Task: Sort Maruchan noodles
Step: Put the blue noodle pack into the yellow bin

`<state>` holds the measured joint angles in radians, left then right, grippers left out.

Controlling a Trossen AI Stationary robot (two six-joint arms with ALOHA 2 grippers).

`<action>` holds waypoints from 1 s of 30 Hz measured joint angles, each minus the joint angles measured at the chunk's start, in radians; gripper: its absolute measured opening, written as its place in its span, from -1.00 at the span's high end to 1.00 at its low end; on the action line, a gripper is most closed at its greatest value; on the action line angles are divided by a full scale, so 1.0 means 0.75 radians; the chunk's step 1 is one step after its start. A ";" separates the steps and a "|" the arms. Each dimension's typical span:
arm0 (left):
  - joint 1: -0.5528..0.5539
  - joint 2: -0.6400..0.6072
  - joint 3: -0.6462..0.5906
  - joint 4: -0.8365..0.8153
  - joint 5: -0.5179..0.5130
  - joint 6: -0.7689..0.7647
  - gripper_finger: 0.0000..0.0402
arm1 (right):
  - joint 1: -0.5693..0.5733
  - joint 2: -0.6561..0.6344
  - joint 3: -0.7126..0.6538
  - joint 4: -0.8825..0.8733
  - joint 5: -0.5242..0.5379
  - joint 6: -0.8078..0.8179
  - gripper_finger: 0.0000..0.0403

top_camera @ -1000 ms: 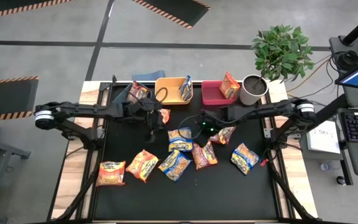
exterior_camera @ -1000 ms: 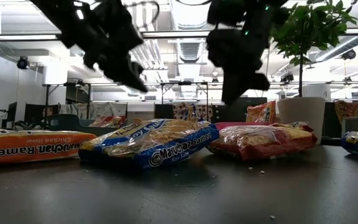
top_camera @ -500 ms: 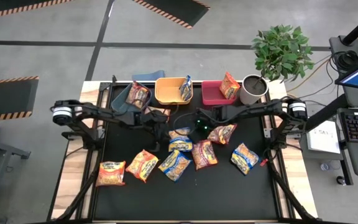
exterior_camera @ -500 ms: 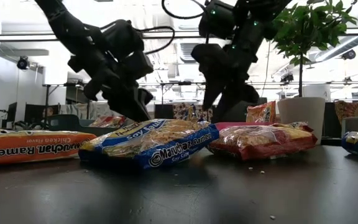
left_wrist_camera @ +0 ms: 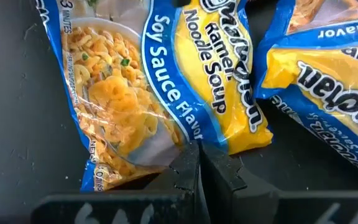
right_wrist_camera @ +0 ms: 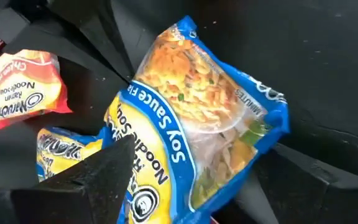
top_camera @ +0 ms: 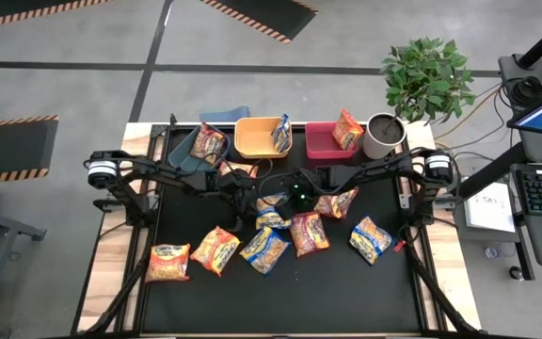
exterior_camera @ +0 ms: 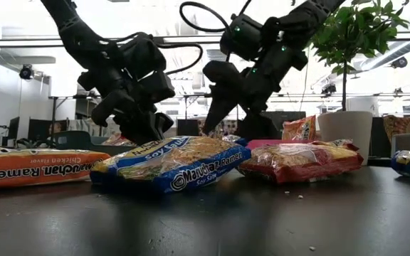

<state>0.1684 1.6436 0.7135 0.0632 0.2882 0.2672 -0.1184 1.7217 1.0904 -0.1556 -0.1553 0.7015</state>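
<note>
- Low view, nearest: blue-trimmed crinkly Soy Sauce ramen packet (exterior_camera: 171, 165) lies flat amid bare black tabletop (exterior_camera: 205, 220).
- Behind it, left gripper (exterior_camera: 145, 134), fingers together, empty.
- Right gripper (exterior_camera: 228, 126), fingers apart, straddles another packet's edge.

Black table top packed with ramen and bins

The black mat (top_camera: 196, 301) sits on a wooden table (top_camera: 443, 273). Loose on it: an orange packet (top_camera: 167, 262) near the front left, another orange one (top_camera: 215, 250) just beside it, a blue packet (top_camera: 263, 249), a red packet (top_camera: 309, 234), a blue packet (top_camera: 372, 239) off to the right, plus a blue soy sauce packet (top_camera: 273, 213) and a red one (top_camera: 335, 202) mid-table. Along the far edge there's a blue bin (top_camera: 188, 151), a yellow bin (top_camera: 257, 141) and a red bin (top_camera: 323, 143), each with 1 packet in it, then a plant pot (top_camera: 382, 137).
</note>
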 joint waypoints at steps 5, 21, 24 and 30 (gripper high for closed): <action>0.003 0.007 -0.005 0.019 0.005 0.000 1.00 | 0.001 0.046 -0.001 0.125 -0.005 -0.006 -0.42; 0.005 0.007 -0.013 0.022 0.029 0.000 1.00 | -0.003 0.083 -0.002 0.145 0.020 -0.030 0.88; 0.005 0.007 -0.013 0.023 0.033 0.001 1.00 | -0.005 0.074 -0.002 0.142 0.018 -0.058 0.93; 0.011 -0.072 -0.014 -0.006 0.023 0.025 1.00 | -0.013 -0.013 -0.002 0.146 0.033 -0.119 0.96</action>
<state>0.1770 1.5895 0.7033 0.0589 0.3051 0.2856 -0.1280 1.7122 1.0889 -0.0460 -0.1307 0.6120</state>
